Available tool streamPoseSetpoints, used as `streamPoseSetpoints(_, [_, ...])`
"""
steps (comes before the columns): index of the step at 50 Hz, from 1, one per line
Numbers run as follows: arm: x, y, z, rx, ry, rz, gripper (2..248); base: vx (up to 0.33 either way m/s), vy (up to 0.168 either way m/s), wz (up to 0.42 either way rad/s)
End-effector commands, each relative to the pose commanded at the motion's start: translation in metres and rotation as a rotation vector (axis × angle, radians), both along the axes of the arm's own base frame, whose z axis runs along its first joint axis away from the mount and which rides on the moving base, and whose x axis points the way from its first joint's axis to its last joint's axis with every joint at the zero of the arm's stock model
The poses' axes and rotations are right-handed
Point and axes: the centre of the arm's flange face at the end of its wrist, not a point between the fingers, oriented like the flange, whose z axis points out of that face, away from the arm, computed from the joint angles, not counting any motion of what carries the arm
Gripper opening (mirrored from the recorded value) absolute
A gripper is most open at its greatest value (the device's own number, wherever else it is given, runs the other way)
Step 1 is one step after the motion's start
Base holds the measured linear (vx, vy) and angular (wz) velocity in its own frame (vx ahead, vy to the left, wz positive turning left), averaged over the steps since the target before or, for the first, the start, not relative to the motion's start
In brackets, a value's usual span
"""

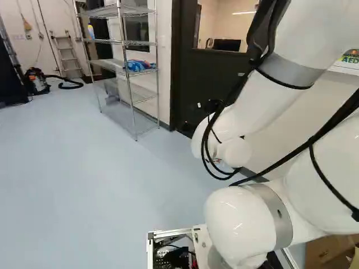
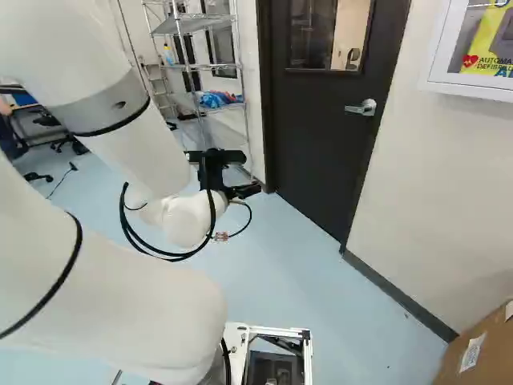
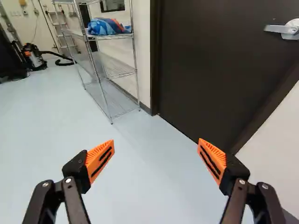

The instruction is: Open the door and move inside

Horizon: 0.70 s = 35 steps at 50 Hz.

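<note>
Claw (image 2: 252, 172) spread wide, closed dark door (image 2: 321, 136) ahead, wire shelving (image 3: 114, 73) beside doorframe (image 3: 155, 60)

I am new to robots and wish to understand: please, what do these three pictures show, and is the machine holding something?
The machine is one white arm on a moving base. Two pictures come from cameras on the base, behind the arm, one to its left and one to its right. The third comes from a camera on the wrist, looking along the black pincer, whose two orange-padded fingers stand wide apart. Nothing is held. Ahead is a dark door, closed, with a lever handle. Beside the door stands a wire rack; a blue and red bundle lies on one of its shelves.
</note>
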Motion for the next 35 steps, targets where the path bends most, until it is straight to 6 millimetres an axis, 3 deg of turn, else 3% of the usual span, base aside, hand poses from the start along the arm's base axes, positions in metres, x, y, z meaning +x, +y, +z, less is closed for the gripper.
streamPoseSetpoints(35, [0.0000, 0.0000, 0.0000, 0.000, 0.000, 0.000, 247, 0.175, 0.051, -0.317])
